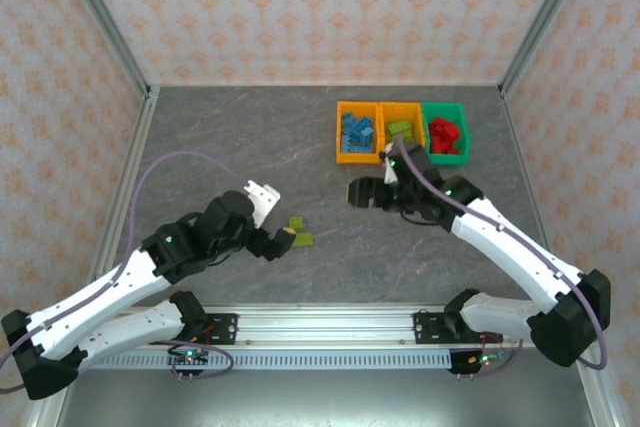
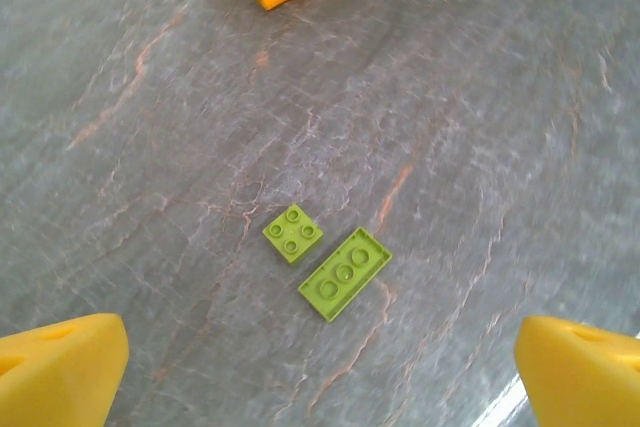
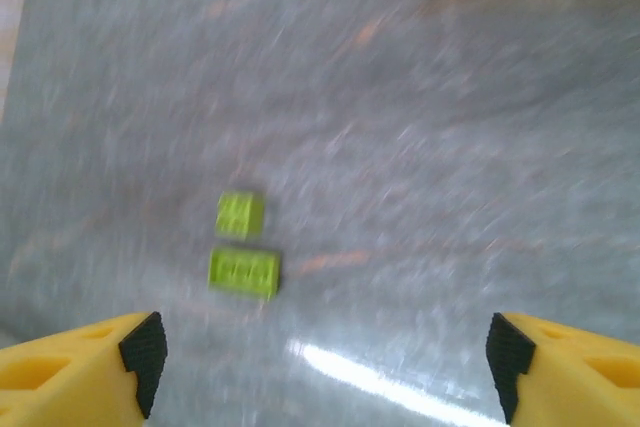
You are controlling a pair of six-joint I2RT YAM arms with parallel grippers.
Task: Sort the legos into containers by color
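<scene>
A robot test booth: patterned panels (image 1: 300, 7) and metal posts (image 1: 103, 17) enclose the table (image 1: 250, 137); a rail (image 1: 320, 332) lines its near edge.

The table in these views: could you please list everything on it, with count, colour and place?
Table: one, grey marbled, under everything.
Containers: three joined, two orange and one green, far right.
Blue legos: several, blue, left orange container.
Binned lime legos: a few, lime green, middle orange container.
Red legos: several, red, green container.
Loose legos: two, lime green, close together on bare table, left of centre.
Left gripper: one, yellow fingers, open, beside loose legos.
Right gripper: one, yellow fingers, open, near side of containers.
</scene>
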